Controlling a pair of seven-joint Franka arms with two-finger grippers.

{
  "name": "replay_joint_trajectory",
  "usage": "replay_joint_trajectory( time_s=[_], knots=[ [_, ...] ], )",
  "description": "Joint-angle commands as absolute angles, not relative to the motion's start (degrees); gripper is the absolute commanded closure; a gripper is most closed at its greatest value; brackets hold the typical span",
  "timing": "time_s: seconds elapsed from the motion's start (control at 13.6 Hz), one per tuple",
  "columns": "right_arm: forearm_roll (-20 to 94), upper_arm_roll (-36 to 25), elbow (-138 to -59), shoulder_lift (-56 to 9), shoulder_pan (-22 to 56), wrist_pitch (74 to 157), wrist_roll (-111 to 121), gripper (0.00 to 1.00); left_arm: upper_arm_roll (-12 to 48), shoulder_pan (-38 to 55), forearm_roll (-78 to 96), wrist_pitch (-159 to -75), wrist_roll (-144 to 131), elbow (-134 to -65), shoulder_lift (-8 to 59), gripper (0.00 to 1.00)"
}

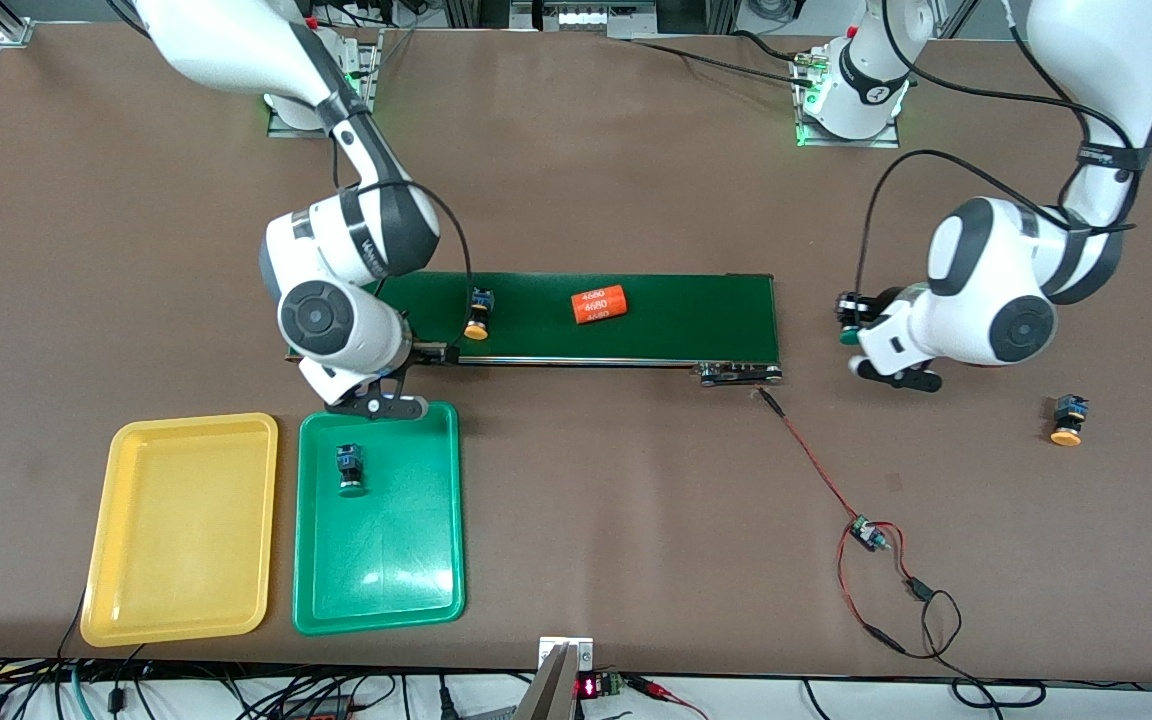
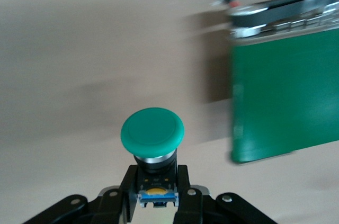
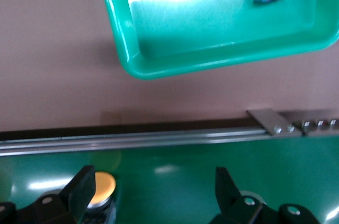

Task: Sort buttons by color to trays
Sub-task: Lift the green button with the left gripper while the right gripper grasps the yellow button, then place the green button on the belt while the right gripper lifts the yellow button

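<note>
**Left gripper clamped on a green button; right gripper spread wide at the belt edge**

Left gripper (image 2: 154, 195): the two black fingers (image 2: 132, 184) are clenched on the black-and-blue body of a green-capped button (image 2: 152, 133). The grip is on the body only — the round green cap projects clear of the fingertips. In the front view this gripper (image 1: 851, 320) is in the air over bare table (image 1: 576, 120), just off the conveyor belt (image 1: 676, 315) at the left arm's end.

Right gripper (image 3: 151, 189): the fingers (image 3: 79, 189) are fully released and spread wide, with nothing between them. In the right wrist view they sit over the belt surface, and a yellow-orange cap shows just beside one fingertip. Whether that finger touches the cap cannot be told. In the front view the gripper (image 1: 376, 400) lies over the belt's near rail and the adjoining rim of the green tray (image 1: 376, 590).

Task items:
- One green-capped button in tray (image 1: 350, 470) — lying on the tray floor, in the half farther from the front camera.
- One yellow-capped button on belt (image 1: 479, 313), toward the right arm's end of the belt.
- One yellow-capped button on table (image 1: 1069, 419), on the bare table toward the left arm's end, well apart from the belt.
- Yellow tray (image 1: 181, 620): just beside the green tray, toward the right arm's end of the table.

Other items: an orange cylinder (image 1: 600, 304) with white printed numbers lies on the belt near its middle. A red and black wire (image 1: 816, 470) runs from the belt's end across the table.
</note>
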State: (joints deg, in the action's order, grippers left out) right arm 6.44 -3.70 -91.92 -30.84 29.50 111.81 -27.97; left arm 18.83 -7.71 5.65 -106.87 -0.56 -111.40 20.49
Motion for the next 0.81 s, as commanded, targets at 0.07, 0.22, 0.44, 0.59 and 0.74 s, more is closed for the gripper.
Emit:
replay_joint_trajectory(
  time_s=[0.07, 0.22, 0.44, 0.59, 0.74],
  knots=[
    [6.9, -4.0, -103.2, -25.8, 34.8, 120.4, -35.1, 0.0, 21.8, -5.7, 13.0, -106.8, -6.1, -109.6, 22.1, 0.79],
    [6.9, -4.0, -107.8, -24.7, 36.6, 125.2, -38.0, 0.0, 22.4, -4.1, 13.4, -110.3, -6.2, -109.5, 23.6, 0.75],
    [6.9, -4.0, -109.8, -23.3, 36.7, 125.9, -39.3, 0.0, 23.9, -3.0, 15.2, -113.3, -8.1, -110.2, 25.1, 0.71],
    [6.9, -4.0, -110.0, -23.1, 36.7, 125.9, -39.4, 0.05, 23.9, -2.9, 15.1, -113.4, -7.4, -110.1, 25.0, 0.38],
    [6.9, -4.0, -110.0, -23.1, 36.7, 125.3, -39.6, 0.77, 23.8, -3.4, 15.1, -113.5, -7.2, -109.8, 24.4, 0.0]
  ],
)
